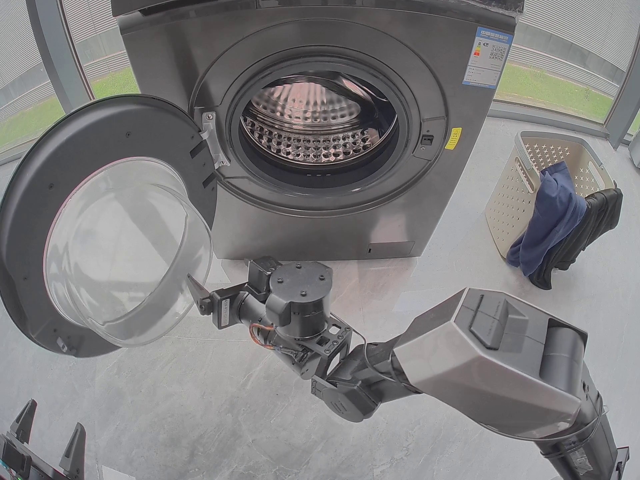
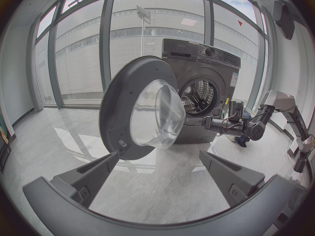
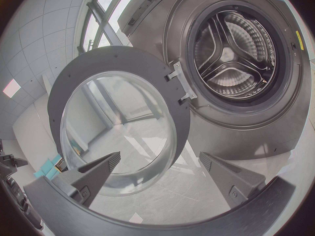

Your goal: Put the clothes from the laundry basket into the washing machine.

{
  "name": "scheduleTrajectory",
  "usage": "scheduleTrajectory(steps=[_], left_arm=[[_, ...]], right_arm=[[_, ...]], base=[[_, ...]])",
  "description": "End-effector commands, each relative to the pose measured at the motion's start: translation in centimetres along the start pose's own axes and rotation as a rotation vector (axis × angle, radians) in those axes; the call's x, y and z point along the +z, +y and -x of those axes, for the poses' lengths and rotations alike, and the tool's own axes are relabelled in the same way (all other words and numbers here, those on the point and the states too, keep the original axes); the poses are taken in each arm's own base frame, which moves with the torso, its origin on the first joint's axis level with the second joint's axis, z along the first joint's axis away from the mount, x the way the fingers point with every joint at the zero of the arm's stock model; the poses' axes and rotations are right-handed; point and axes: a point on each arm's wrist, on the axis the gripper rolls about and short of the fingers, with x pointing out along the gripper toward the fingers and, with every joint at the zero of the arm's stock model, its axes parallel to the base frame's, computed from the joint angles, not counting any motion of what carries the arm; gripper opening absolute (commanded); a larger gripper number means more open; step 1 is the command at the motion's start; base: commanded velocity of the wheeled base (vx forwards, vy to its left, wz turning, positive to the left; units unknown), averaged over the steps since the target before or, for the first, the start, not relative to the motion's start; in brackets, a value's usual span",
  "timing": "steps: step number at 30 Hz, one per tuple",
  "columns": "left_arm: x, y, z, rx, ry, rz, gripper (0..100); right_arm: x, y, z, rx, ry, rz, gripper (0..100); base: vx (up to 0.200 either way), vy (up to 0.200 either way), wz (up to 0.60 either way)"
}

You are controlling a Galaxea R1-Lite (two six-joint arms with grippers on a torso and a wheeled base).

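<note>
I see the washing machine [image 1: 413, 188] straight ahead, its door [image 1: 100, 135] swung wide open to my left and the steel drum [image 1: 313, 125] exposed. My right arm stretches across the floor [image 1: 200, 408] in front of the machine. The right gripper [image 1: 198, 295] sits just beside the lower edge of the door's glass bulge, and I cannot tell whether it touches. The left gripper [image 1: 50, 435] is at the lower left corner, fingers apart. The laundry basket [image 1: 513, 195] stands right of the machine, with a blue garment [image 1: 550, 218] and a black garment [image 1: 597, 218] draped over its front rim.
</note>
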Motion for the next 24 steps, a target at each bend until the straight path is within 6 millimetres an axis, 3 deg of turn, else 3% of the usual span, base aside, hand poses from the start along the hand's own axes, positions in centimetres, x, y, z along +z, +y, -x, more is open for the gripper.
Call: scheduleTrajectory(steps=[1, 2, 3, 4, 5, 6, 7, 10, 16, 20, 24], left_arm=[[-0.5, 0.0, 0.0, 0.001, -0.002, 0.0, 100], [-0.5, 0.0, 0.0, 0.001, -0.002, 0.0, 100], [-0.5, 0.0, 0.0, 0.001, -0.002, 0.0, 100], [-0.5, 0.0, 0.0, 0.001, -0.002, 0.0, 100], [-0.5, 0.0, 0.0, 0.001, -0.002, -0.001, 100], [-0.5, 0.0, 0.0, 0.001, -0.002, -0.003, 100], [-0.5, 0.0, 0.0, 0.001, -0.002, -0.004, 100], [-0.5, 0.0, 0.0, 0.002, -0.004, -0.009, 100], [-0.5, 0.0, 0.0, 0.001, -0.004, -0.015, 100], [-0.5, 0.0, 0.0, 0.001, -0.004, -0.021, 100], [-0.5, 0.0, 0.0, 0.001, -0.004, -0.021, 100]], right_arm=[[4.9, -3.0, 4.0, -0.083, 0.023, 0.01, 100], [5.0, -3.0, 4.2, -0.085, 0.023, 0.01, 100], [7.5, -4.0, 6.4, -0.114, 0.021, 0.017, 100], [7.9, -4.1, 6.9, -0.119, 0.022, 0.019, 100], [9.9, -4.8, 9.4, -0.143, 0.019, 0.024, 100], [10.4, -5.0, 10.2, -0.151, 0.018, 0.026, 100], [11.9, -5.8, 12.9, -0.179, 0.017, 0.036, 100], [13.9, -7.6, 17.6, -0.246, 0.01, 0.08, 100], [16.0, -11.0, 25.6, -0.407, -0.026, 0.145, 100], [16.7, -11.1, 29.7, -0.461, -0.064, 0.153, 100], [15.9, -10.5, 34.4, -0.502, -0.084, 0.165, 100]], base=[[0.0, 0.0, 0.0], [0.0, 0.0, 0.0], [0.0, 0.0, 0.0], [0.0, 0.0, 0.0], [0.0, 0.0, 0.0], [0.0, 0.0, 0.0], [0.0, 0.0, 0.0], [0.0, 0.0, 0.0], [0.0, 0.0, 0.0], [0.0, 0.0, 0.0], [0.0, 0.0, 0.0]])
